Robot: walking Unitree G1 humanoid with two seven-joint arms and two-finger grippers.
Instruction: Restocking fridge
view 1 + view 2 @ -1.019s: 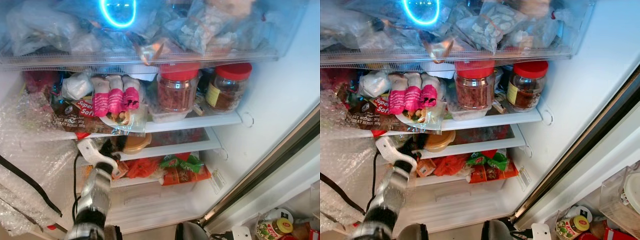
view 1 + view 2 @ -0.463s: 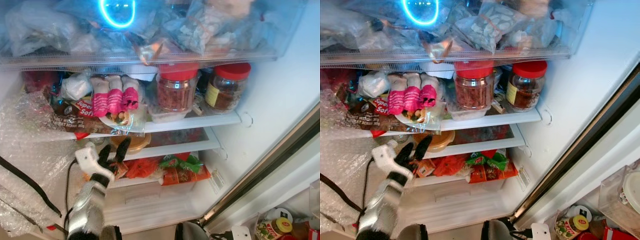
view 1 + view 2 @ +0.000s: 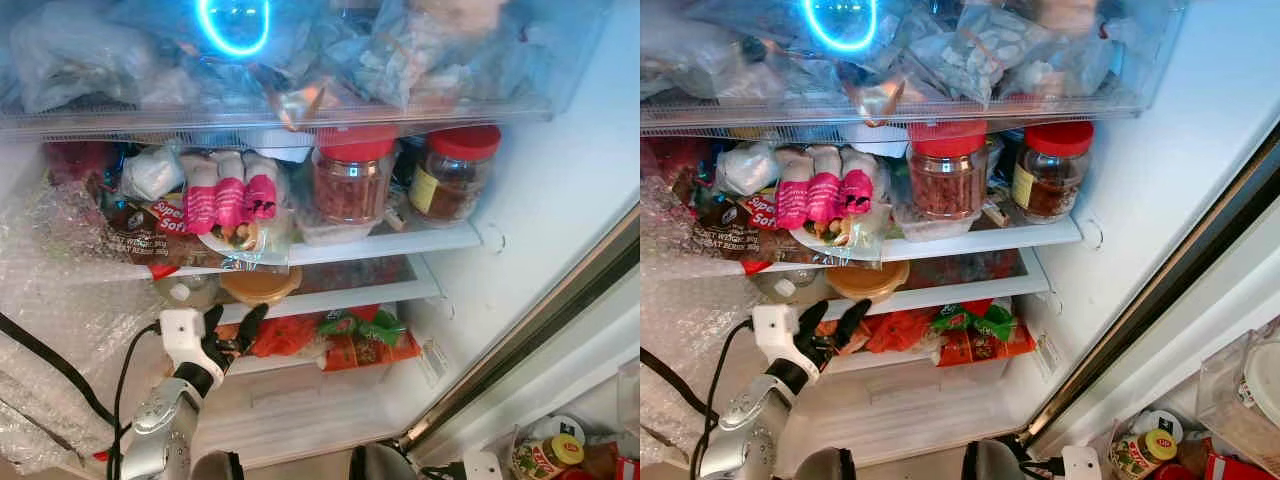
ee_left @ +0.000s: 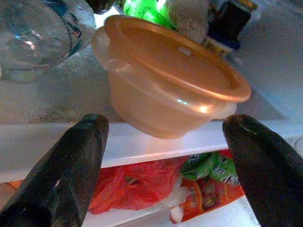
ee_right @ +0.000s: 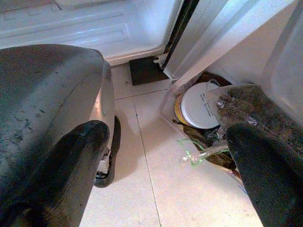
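An orange lidded tub (image 3: 260,283) stands on the fridge's second shelf (image 3: 400,290), beside a clear plastic bottle (image 3: 185,291). My left gripper (image 3: 237,320) is open just in front of and below that shelf edge, with nothing between its fingers. In the left wrist view the tub (image 4: 170,80) sits beyond the spread fingertips (image 4: 83,156), apart from them. My right gripper (image 5: 165,142) hangs open low over the tiled floor by the fridge base.
Two red-lidded jars (image 3: 355,180) (image 3: 460,170), pink-labelled packs (image 3: 230,195) and a bread bag (image 3: 150,235) crowd the shelf above. Red and green packets (image 3: 350,340) lie on the lower shelf. Bubble wrap (image 3: 60,300) hangs at left. The door frame (image 3: 530,340) runs along the right.
My left gripper has drawn back and down from the second shelf. The orange tub stays on the shelf, now in full view.
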